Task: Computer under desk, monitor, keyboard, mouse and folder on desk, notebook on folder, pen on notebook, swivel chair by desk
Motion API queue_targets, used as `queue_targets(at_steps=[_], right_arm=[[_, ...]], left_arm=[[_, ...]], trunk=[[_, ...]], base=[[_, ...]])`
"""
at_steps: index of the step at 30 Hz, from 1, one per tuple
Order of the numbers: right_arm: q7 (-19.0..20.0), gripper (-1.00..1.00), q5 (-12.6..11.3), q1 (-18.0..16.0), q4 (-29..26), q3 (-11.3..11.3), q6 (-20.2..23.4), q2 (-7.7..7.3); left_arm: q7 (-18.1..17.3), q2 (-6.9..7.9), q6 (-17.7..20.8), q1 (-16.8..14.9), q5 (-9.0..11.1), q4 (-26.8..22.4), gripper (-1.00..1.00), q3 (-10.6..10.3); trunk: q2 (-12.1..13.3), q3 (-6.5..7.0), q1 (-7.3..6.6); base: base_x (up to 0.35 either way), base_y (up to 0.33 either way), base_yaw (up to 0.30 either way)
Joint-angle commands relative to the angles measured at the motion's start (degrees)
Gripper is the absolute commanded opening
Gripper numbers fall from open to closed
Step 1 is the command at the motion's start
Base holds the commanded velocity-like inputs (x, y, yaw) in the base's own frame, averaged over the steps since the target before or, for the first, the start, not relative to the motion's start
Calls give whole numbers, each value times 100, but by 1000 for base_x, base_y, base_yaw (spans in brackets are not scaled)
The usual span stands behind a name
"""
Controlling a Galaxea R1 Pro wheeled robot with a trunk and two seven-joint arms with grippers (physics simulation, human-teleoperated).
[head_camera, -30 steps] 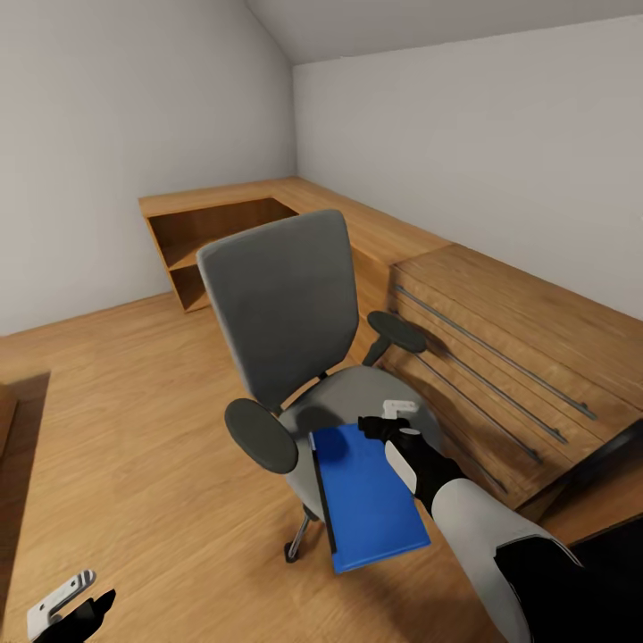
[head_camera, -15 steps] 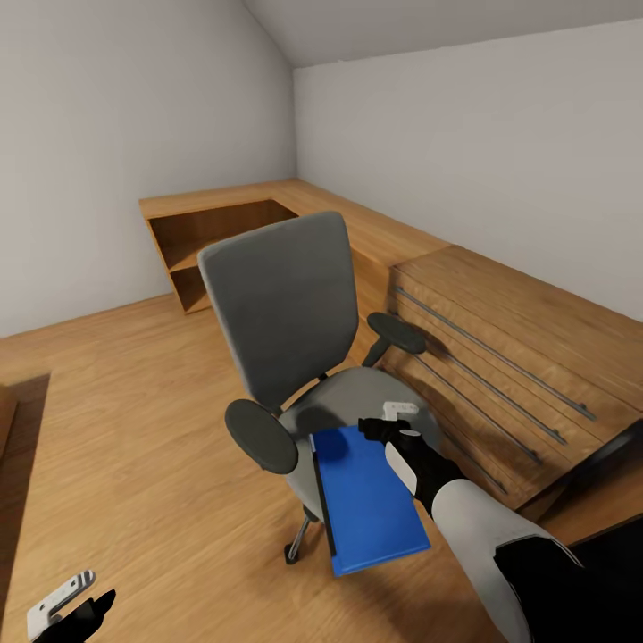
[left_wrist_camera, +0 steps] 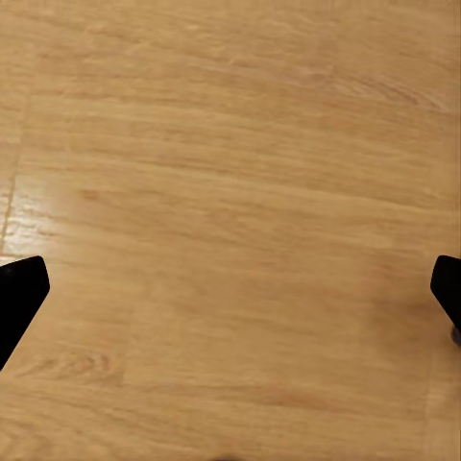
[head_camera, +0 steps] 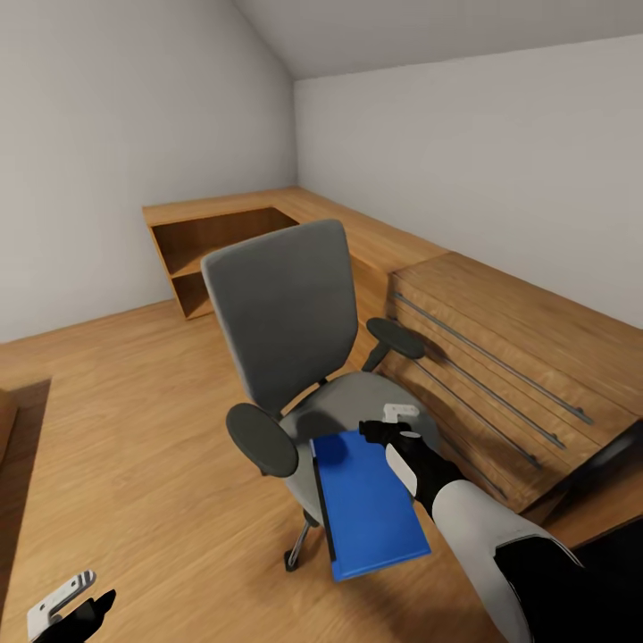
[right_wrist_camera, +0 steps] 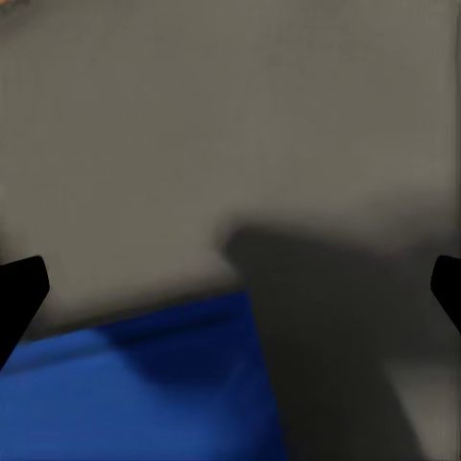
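A wooden floor (head_camera: 134, 420) fills the lower left of the head view, and a long wooden desk (head_camera: 500, 313) runs along the wall at right, with open shelves (head_camera: 201, 259) at its far end. In the middle stands the grey swivel chair (head_camera: 295, 339) with 2 dark armrests. The blue folder (head_camera: 366, 505) lies on the seat's front edge, overhanging it. The right gripper (head_camera: 379, 430) hovers by the folder's far corner, fingers spread wide and empty. The left gripper (head_camera: 67, 607), at lower left, hangs spread apart over bare floor.
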Motion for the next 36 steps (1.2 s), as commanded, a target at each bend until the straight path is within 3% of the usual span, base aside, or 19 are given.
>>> queue_targets(at_steps=[1, 18, 22, 23, 29, 36], right_arm=[[-43, 100, -53, -2, -10, 49, 30, -4], [-46, 100, -66, 0, -262, 57, 66, 11], [-48, 100, -65, 26, -808, 54, 399, 4], [-48, 100, -61, 135, -1358, 51, 750, -7], [-123, 100, -56, 719, -2635, 46, 1442, -13], [-267, 100, -88, 880, -2980, 57, 1645, 22]], left_arm=[[38, 1, 26, -1, 60, -10, 100, -1], [45, -13, 26, -1, 60, -10, 100, -3], [47, -14, 26, -1, 60, -10, 100, -5], [47, -14, 26, -1, 60, -10, 100, -4], [49, -14, 28, -1, 64, -7, 100, -6], [49, -21, 34, -1, 73, -2, 100, -16]], trunk=[[-2, 5, 0], [-2, 157, 0], [-2, 193, 0], [-2, 202, 0], [-2, 229, 0], [-2, 231, 0]], base=[[0, 0, 0], [0, 0, 0], [0, 0, 0], [0, 0, 0], [0, 0, 0], [0, 0, 0]])
